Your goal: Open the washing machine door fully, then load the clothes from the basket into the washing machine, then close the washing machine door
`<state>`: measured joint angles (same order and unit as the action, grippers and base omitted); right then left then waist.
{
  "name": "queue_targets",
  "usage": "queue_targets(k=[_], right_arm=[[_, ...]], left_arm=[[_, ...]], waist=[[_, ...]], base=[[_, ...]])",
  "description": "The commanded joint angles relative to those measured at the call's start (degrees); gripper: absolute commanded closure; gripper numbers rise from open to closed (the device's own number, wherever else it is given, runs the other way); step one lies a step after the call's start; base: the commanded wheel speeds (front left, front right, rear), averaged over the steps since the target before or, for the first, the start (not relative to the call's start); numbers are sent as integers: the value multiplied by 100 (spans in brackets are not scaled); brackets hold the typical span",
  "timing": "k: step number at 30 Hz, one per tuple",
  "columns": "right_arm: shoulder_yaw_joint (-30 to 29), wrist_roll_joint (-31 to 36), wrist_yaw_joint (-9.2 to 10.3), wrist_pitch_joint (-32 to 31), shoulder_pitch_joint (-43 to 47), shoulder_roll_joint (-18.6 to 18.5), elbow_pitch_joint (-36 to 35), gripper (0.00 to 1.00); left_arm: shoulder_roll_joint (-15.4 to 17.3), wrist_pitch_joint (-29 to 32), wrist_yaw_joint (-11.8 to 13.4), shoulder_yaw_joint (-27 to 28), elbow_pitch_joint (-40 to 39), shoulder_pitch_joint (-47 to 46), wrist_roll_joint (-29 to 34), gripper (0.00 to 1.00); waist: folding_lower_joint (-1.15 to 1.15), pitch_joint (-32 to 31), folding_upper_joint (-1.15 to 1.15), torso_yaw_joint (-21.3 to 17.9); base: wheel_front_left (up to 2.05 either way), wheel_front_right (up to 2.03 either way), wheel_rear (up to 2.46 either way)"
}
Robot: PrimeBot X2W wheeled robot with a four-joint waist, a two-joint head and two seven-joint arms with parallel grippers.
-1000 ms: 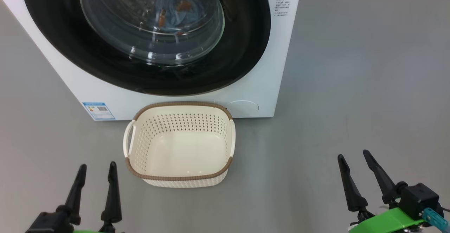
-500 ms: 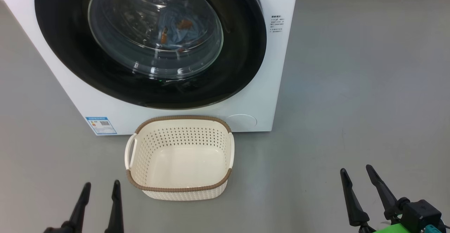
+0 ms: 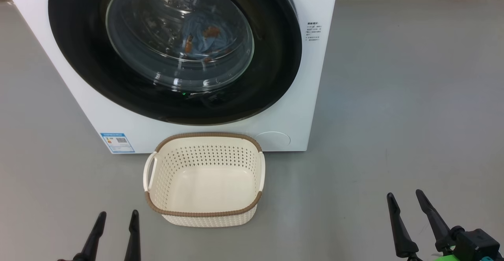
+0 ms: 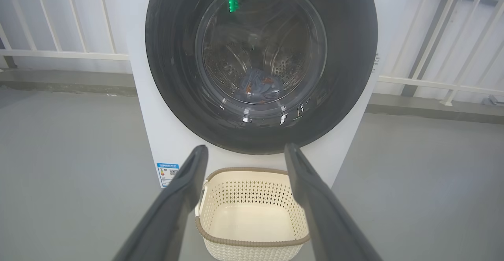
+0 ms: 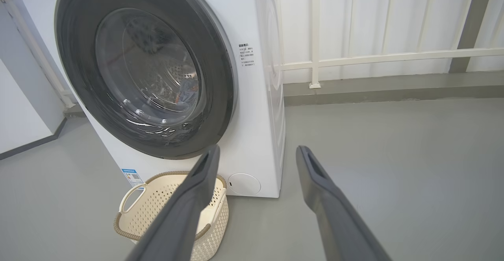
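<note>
Head view, looking down on a grey floor (image 3: 393, 95). Washer (image 3: 311, 95) stood at top, its door (image 3: 275, 64) shut flush against the white front. Clothes (image 3: 208, 42), blue with orange-brown figures, lay inside the drum and were seen through the door glass. Basket (image 3: 204, 214) sat on the floor just before the washer, below the door, its bare cream bottom showing. A blue label (image 3: 117, 142) marked the washer's lower left corner. Left gripper (image 3: 119, 213) hung at lower left, near the basket's corner but apart from it, fingers spread wide with nothing between them. Right gripper (image 3: 404, 193) hung at lower right, well apart from the basket, likewise spread wide and gripping nothing. Wrist views showed white railing (image 4: 59, 54) behind the washer.
</note>
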<state>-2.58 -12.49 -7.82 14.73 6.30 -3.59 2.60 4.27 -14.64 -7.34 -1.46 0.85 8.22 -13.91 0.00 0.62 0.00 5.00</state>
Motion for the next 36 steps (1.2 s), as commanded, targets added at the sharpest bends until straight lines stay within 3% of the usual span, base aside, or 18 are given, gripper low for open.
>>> queue_targets(k=[1,28,29,36], right_arm=[[116,76,33,27,-63,-24,-124,0],[72,116,33,27,-112,36,-96,0],[-36,18,0,0,-3,64,24,100],[-8,-312,0,-63,-28,64,227,100]], left_arm=[[100,-36,-14,166,-105,-160,30,0],[150,-36,-14,162,-117,-243,29,0],[58,0,0,-13,14,-8,-4,100],[-8,56,7,-30,194,-16,-308,100]], waist=[[0,13,0,3],[0,46,0,-1],[0,46,0,-2],[7,40,0,-20]], base=[[0,0,0],[0,0,0],[0,0,0],[0,0,0]])
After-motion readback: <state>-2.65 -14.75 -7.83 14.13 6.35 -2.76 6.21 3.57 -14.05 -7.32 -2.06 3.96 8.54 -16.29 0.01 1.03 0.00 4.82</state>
